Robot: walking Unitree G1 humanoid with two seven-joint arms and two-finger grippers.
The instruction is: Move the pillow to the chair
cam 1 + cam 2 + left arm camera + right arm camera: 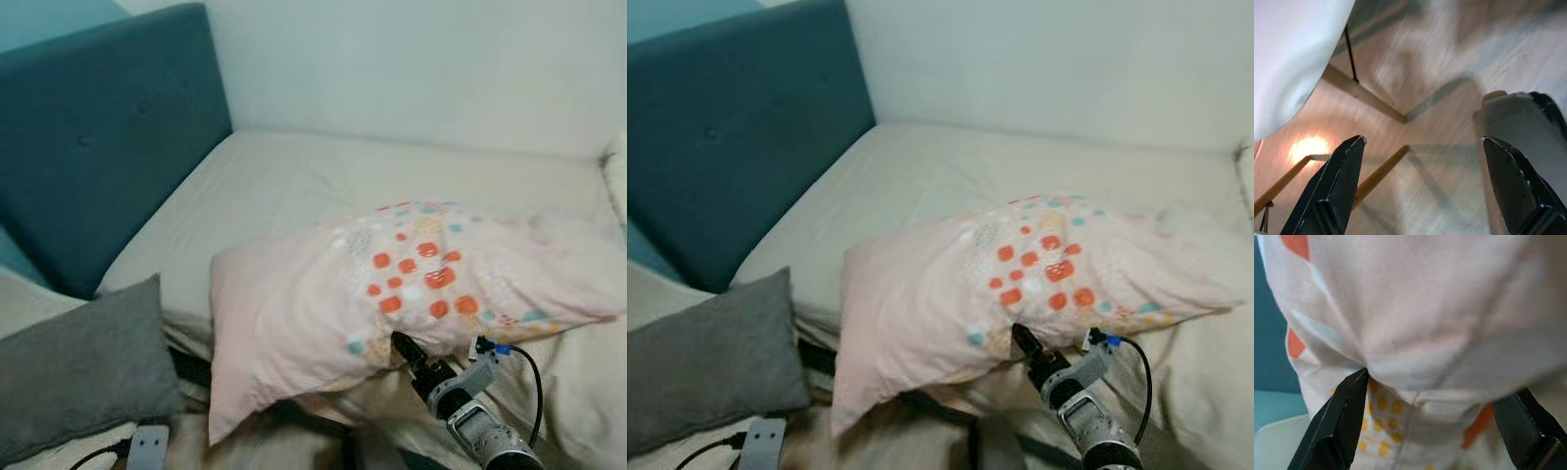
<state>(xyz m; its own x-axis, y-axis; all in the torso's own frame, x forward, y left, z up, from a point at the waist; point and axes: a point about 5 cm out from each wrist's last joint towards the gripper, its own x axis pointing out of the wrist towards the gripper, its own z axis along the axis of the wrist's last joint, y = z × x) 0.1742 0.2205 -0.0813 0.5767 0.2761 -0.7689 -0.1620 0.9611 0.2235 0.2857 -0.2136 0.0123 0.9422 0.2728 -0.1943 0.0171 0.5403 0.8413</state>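
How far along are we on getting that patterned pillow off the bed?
Early. Done: the right gripper has reached the near edge of the pink patterned pillow. In hand: its fingers are spread open with the fabric between them, not yet clamped. Left: the grasp, the lift and the carry, since the pillow lies on the bed. The left gripper hangs open over wooden floor.

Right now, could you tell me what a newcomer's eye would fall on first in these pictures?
The pale pink pillow with orange and teal spots, lying across the cream bed, draws the eye first. The right gripper sits at its near edge, fingers spread around a fold of the fabric. A teal headboard rises on the left, with a grey cushion below it.
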